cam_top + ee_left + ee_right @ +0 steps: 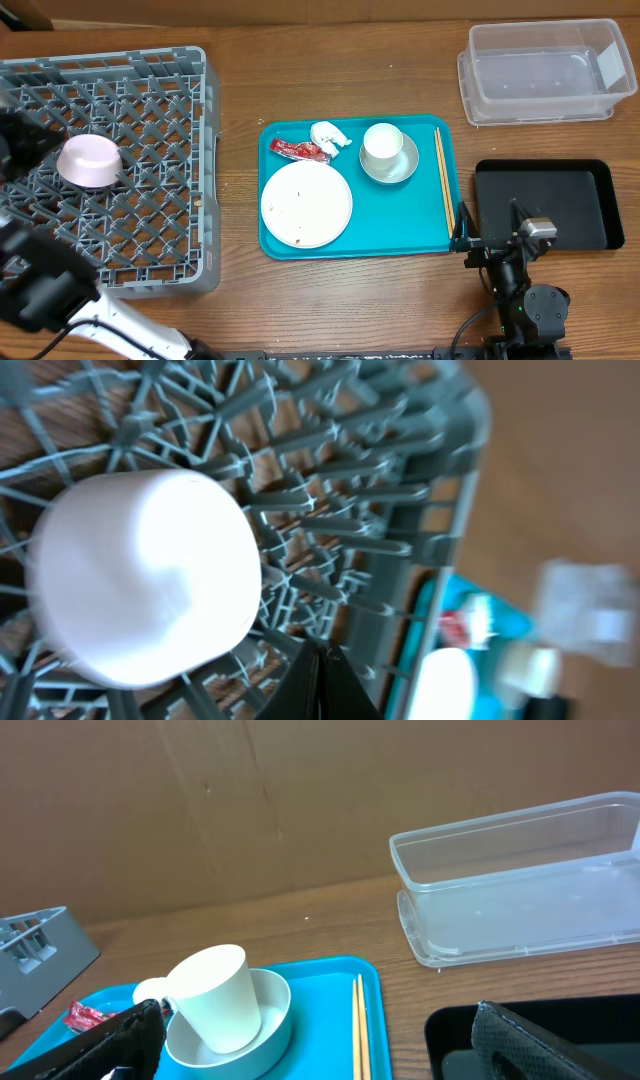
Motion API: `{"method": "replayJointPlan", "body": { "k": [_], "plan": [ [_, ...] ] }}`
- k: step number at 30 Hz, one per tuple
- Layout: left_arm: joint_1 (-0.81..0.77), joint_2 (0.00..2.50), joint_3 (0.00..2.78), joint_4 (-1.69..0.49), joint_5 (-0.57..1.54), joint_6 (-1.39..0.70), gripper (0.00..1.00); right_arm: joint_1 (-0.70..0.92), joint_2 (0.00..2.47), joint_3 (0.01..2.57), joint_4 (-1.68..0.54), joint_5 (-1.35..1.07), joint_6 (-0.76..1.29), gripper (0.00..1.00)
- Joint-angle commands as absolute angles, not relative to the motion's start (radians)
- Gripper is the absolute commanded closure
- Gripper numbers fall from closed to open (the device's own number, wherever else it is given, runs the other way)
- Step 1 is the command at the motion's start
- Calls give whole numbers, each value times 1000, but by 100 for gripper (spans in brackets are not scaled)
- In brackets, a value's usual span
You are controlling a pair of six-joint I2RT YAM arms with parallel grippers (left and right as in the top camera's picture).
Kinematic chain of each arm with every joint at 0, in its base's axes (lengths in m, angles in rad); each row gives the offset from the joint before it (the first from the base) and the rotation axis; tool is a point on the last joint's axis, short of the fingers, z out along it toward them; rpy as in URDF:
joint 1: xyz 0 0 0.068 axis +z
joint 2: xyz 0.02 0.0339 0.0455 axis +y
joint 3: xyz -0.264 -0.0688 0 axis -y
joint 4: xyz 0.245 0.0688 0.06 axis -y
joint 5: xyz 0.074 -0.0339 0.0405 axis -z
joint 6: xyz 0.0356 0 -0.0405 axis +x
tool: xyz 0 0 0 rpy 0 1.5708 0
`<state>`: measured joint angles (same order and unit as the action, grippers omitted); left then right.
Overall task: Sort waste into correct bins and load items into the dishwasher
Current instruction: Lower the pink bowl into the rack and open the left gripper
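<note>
An upturned white-pinkish bowl [90, 162] [140, 575] rests in the grey dishwasher rack [150, 250] [400, 510]. My left gripper [320, 678] is shut and empty just beside that bowl, not touching it. On the teal tray [400, 225] lie a large white plate [306, 204] with a few specks, a red wrapper [300, 150], a white tissue [330, 136] and chopsticks [443, 180] [360, 1030]. A white cup [382, 145] [215, 995] stands in a pale grey-blue bowl [400, 168] [270, 1020]. My right gripper [490, 228] [330, 1060] hangs open between the teal tray and the black tray bin [560, 205].
The clear plastic tub [545, 72] [520, 890] stands empty at the back right. A brown cardboard wall runs behind the table. The left arm is a dark blur along the table's left edge.
</note>
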<state>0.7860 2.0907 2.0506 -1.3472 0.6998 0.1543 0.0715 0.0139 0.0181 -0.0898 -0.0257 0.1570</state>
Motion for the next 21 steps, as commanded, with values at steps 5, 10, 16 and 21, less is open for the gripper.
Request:
{"method": "replayJointPlan", "body": {
  "k": [5,10,16,21],
  "plan": [
    [552,2066,2044,-1298,-154,-192,96,66,3,8,-84,-20,160,1],
    [517,2067,2043,-1277,-184,-224,96,66,3,8,-84,-20,160,0],
    [517,2075,1949,-1232,-132,-173,96,66,3,8,-84,-20,160,0],
    [519,2075,1872,-1182,-89,-154,96,66,3,8,-84,-20,160,0]
  ]
}}
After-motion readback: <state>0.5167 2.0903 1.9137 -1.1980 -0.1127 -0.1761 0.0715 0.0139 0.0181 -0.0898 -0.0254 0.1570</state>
